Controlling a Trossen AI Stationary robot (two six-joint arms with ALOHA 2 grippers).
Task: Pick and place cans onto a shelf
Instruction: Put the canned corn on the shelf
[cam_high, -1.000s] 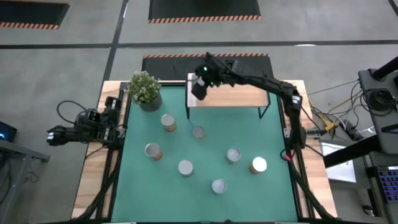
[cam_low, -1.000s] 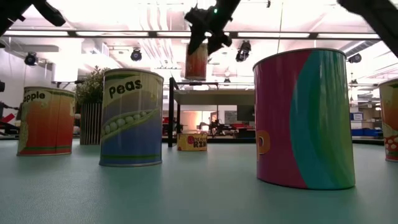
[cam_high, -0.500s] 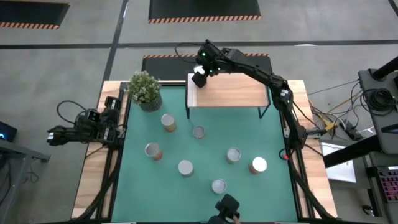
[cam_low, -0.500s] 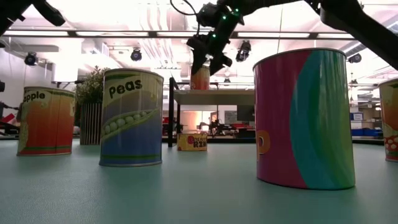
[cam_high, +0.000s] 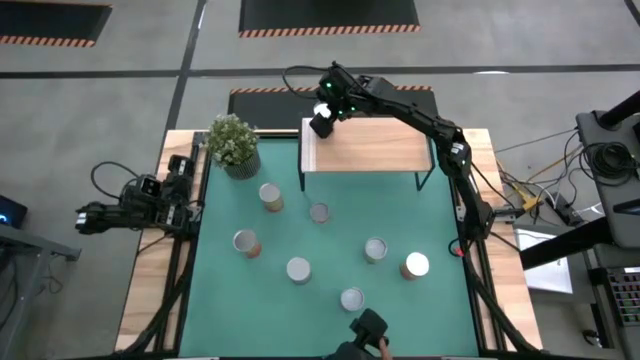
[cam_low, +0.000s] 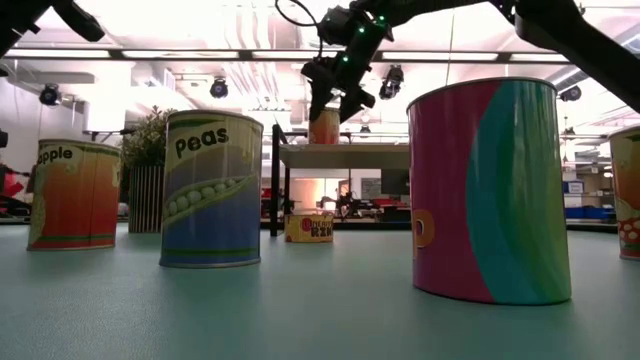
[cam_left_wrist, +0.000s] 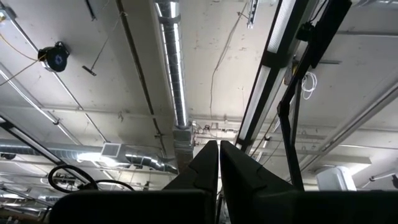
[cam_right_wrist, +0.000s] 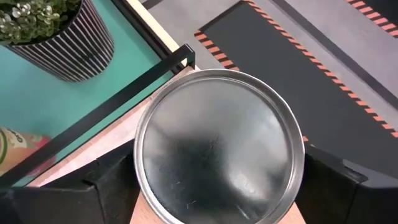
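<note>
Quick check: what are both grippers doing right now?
Left gripper: shut, empty, parked off the table's left edge.
Right gripper: shut on a can, at the shelf's far left corner.

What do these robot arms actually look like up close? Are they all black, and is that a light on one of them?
Both are dark, nearly black, built from slim jointed segments. The right arm has a black cable looping near its wrist and small green lights glowing beside the right gripper. The left arm is chunkier where it folds, with black cables trailing off it. Each ends in two dark, tapering fingers.
</note>
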